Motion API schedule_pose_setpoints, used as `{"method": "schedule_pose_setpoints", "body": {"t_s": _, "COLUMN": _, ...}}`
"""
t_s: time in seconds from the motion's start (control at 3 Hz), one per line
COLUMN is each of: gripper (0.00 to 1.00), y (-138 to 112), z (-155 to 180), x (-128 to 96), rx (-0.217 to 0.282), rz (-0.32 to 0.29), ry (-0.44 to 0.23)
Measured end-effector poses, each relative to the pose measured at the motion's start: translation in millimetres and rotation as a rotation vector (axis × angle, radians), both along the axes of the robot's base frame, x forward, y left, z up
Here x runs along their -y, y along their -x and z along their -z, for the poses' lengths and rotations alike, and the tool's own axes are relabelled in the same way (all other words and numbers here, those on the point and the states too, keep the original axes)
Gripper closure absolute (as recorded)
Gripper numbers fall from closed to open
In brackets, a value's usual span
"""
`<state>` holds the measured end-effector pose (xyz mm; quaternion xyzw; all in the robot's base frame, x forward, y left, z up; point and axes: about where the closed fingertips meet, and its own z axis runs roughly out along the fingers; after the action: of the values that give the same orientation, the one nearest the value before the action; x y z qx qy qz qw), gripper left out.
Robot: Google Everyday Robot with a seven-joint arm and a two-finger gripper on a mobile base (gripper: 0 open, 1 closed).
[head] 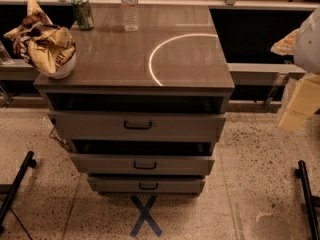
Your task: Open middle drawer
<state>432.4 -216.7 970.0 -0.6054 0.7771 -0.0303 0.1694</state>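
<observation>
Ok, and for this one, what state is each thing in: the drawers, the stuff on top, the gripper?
middle drawer: looks shut, handle untouched.
top drawer: looks shut.
bottom drawer: looks shut.
green can: upright.
water bottle: upright.
chip bag: crumpled, sitting in the white bowl.
gripper: at the right edge of view, away from the drawers.

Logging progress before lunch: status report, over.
Gripper far right, off the cabinet. Middle drawer handle untouched. Nothing blocks its front.
</observation>
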Motion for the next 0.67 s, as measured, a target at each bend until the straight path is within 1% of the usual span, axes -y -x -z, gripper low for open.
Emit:
{"method": "schedule_pose_setpoints", "body": {"t_s": 0.33, "gripper": 0.0, "y": 19, "z": 17, "x": -10, "rx": 0.03, "rz": -0.022, "ry": -0.032}}
{"method": "schedule_pose_setpoints", "body": {"t_s": 0.67, "gripper": 0.0, "y": 31, "z": 73, "x": -22, "rx": 0.044, "rz": -0.039, "ry": -0.074}}
